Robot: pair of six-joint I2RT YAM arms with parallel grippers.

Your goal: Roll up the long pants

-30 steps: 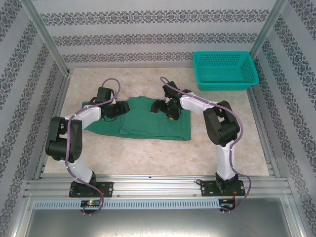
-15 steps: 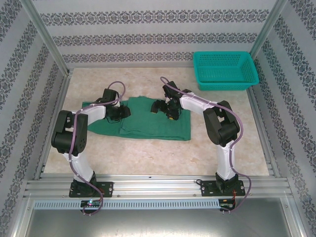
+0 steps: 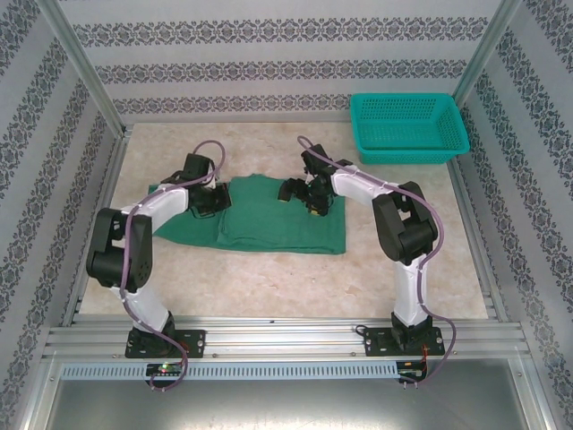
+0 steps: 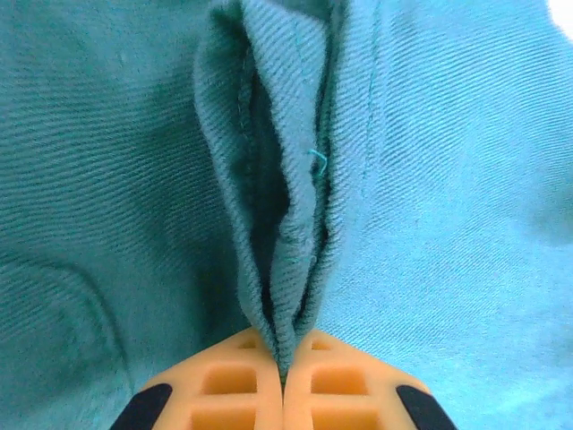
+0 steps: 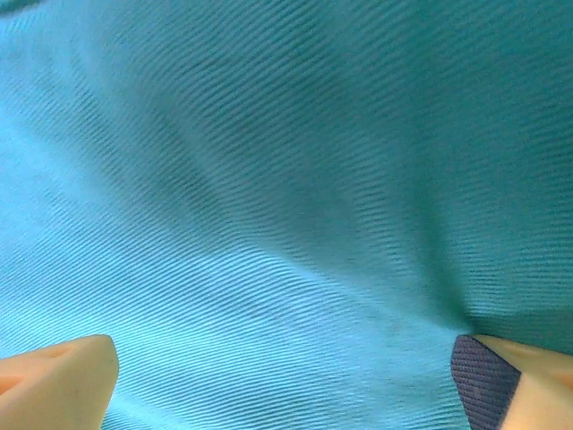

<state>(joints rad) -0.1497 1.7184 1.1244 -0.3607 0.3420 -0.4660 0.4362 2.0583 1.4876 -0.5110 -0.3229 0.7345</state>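
Since a second ago the left gripper (image 4: 285,381) has closed its jaws on a raised fold of the pants (image 3: 282,224), which lie mid-worktop (image 3: 269,282). The right gripper (image 5: 286,385) presses on them, jaws wide. Patterned walls (image 3: 269,72) enclose the beige surface.

A pale marbled tabletop (image 3: 269,282). Green pants (image 3: 277,228) lie flat near its middle. A teal basket (image 3: 407,125) sits far right.
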